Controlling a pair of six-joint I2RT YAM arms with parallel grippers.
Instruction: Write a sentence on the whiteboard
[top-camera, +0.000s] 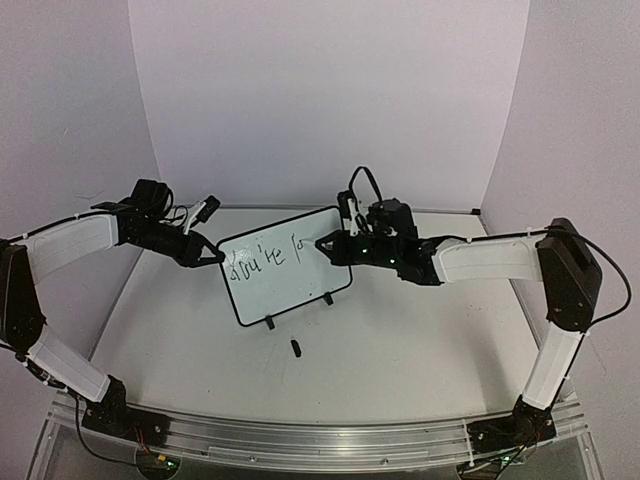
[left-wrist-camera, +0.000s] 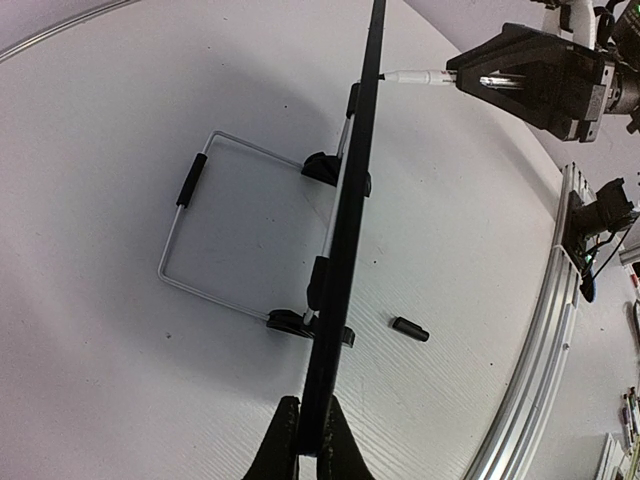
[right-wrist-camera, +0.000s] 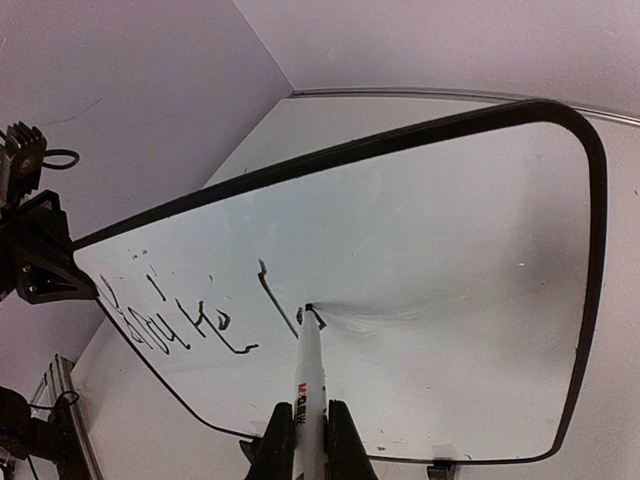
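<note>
On the white bench (top-camera: 400, 340) stands the whiteboard (top-camera: 290, 295), its left edge clamped in the left hand (top-camera: 210, 256). The right hand (top-camera: 326, 243) is clamped on a marker (right-wrist-camera: 308, 375), whose tip touches the board beside the partly written sentence (top-camera: 262, 260). A small cap (top-camera: 296, 347) lies in front.

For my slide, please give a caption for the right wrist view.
Right tool holds a white marker against the black-framed white board, mid-sentence.

1 small black cap (top-camera: 296, 347) lies on the white table (top-camera: 420, 340), a metal rail (top-camera: 300, 432) lines its near edge, and pale purple walls (top-camera: 330, 90) enclose 3 sides.
</note>
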